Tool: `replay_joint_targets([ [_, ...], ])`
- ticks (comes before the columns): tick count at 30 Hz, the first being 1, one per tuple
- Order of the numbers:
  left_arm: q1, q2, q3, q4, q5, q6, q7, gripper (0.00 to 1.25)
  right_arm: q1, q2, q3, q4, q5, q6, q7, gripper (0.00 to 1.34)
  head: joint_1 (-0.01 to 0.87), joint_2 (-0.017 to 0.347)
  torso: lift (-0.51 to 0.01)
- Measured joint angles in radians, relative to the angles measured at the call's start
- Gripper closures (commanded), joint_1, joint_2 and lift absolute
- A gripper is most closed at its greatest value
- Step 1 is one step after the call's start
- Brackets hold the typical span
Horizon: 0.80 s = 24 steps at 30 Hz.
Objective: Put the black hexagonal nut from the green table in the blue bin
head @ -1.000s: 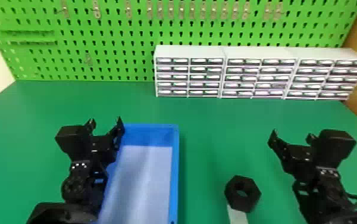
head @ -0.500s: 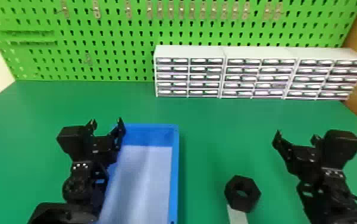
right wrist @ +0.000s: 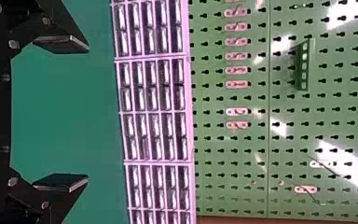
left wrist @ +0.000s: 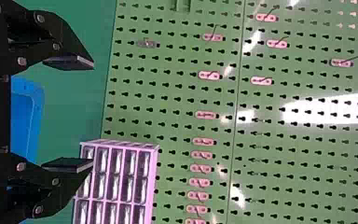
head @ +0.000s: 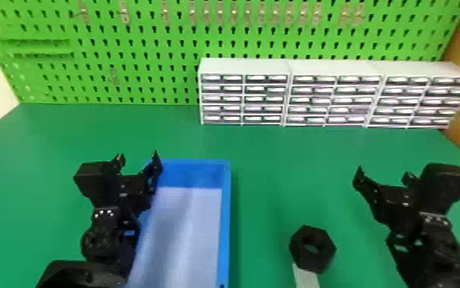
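Right now, you have the black hexagonal nut (head: 301, 239) at the lower right of the head view, on the green table (head: 271, 180), between the blue bin (head: 225, 226) and your right arm. Its hole shows from above, and a pale strip (head: 307, 278) runs from its near edge down to the bottom of the frame; you cannot tell whether the nut sits on that strip or just against it.

Your blue bin stands left of centre, running out at the bottom edge, its pale floor in sight. Your left gripper (head: 137, 162) is at the bin's far left corner in that view, covering part of the rim; whether it touches, you cannot tell. In the left wrist view you can see the left gripper (left wrist: 93, 114) with its two fingers spread wide, part of the bin's blue rim showing between and beyond them.

Your right gripper (head: 383, 174) is at the right of the head view, farther up the frame than the nut and well apart from it. The right wrist view gives you its fingers spread wide too.

Across the upper right of the head view you have white drawer units (head: 244, 67) side by side, in front of a bright green pegboard (head: 145, 42) with small metal hooks (head: 124, 13).
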<state>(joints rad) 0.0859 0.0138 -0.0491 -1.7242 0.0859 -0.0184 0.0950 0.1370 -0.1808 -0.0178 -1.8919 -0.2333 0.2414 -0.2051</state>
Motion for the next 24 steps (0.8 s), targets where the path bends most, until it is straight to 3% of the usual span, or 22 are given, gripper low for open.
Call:
replay_joint_targets([
  [8,0.0,0.0,0.0,0.0,0.001,0.0,0.0,0.51,-0.008,0.001,-0.051,-0.112,-0.017,0.202,0.062,0.3,0.657,0.057,-0.095],
  [12,0.0,0.0,0.0,0.0,0.001,0.0,0.0,0.51,-0.028,0.001,-0.089,-0.163,-0.029,0.339,0.132,0.3,0.657,0.057,-0.095],
  [24,0.0,0.0,0.003,0.0,0.0,-0.001,0.0,0.51,-0.078,-0.011,-0.142,-0.214,-0.042,0.572,0.295,0.3,0.657,0.057,-0.095],
])
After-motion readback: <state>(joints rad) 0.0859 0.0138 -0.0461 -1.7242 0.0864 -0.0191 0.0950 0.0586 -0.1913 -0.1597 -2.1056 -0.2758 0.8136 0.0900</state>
